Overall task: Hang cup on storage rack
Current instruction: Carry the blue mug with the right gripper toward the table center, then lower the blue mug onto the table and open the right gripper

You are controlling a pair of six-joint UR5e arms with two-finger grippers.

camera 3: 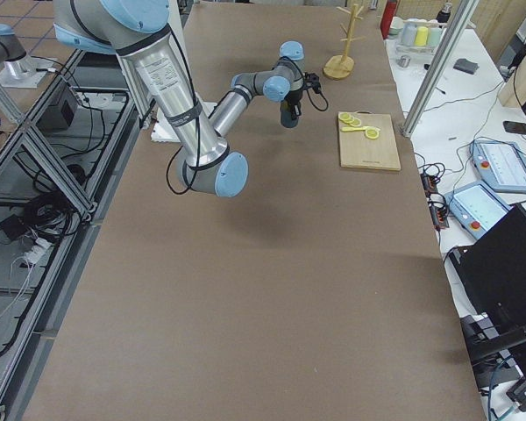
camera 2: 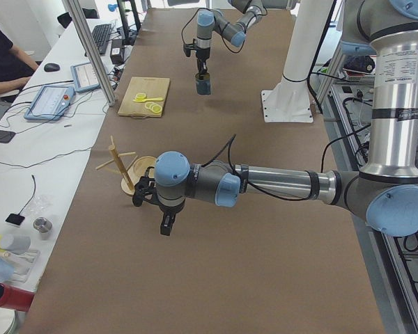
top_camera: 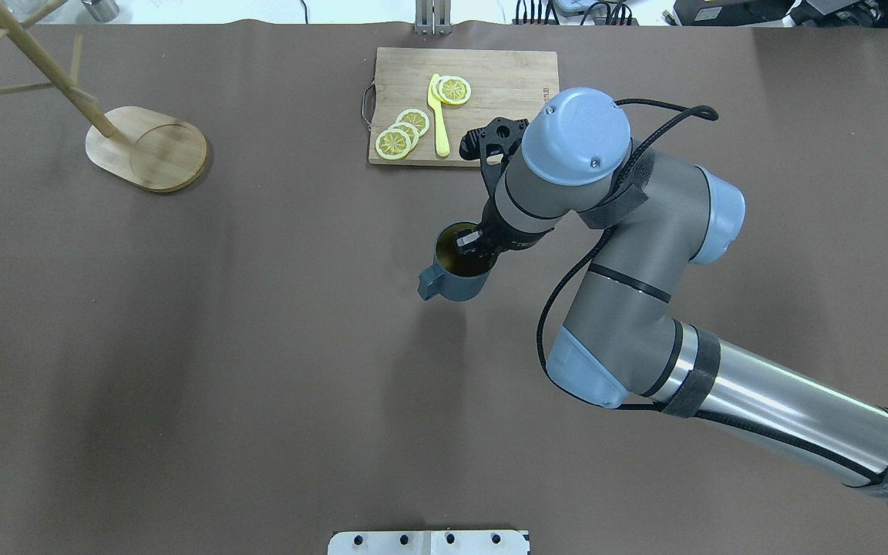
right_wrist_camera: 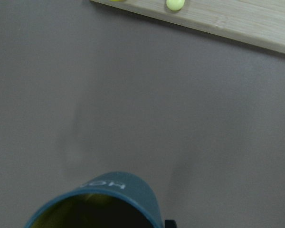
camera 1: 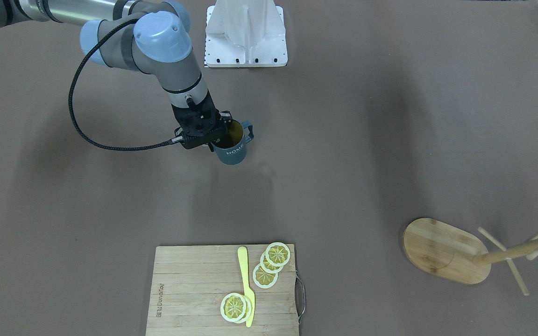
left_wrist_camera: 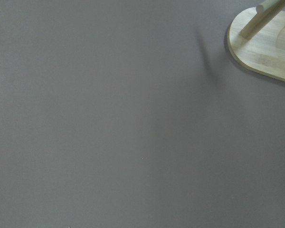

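Note:
The dark teal cup [camera 1: 232, 148] with a yellow-olive inside and "HOME" lettering hangs upright from my right gripper [camera 1: 221, 136]. The gripper is shut on the cup's rim, with one finger inside. The cup's shadow falls apart from it, so it seems a little above the table. It also shows in the overhead view [top_camera: 455, 270], its handle toward the rack side. The bamboo storage rack [top_camera: 147, 146] stands at the far left corner, at the lower right in the front view [camera 1: 442, 249]. My left gripper [camera 2: 166, 224] hovers near the rack [camera 2: 129, 174]; I cannot tell whether it is open or shut.
A bamboo cutting board [top_camera: 490, 73] with lemon slices [top_camera: 401, 131] and a yellow knife [top_camera: 438, 116] lies at the far edge, just beyond the cup. A white mount base [camera 1: 245, 35] sits at the robot's side. The left wrist view shows the rack's base [left_wrist_camera: 266, 47].

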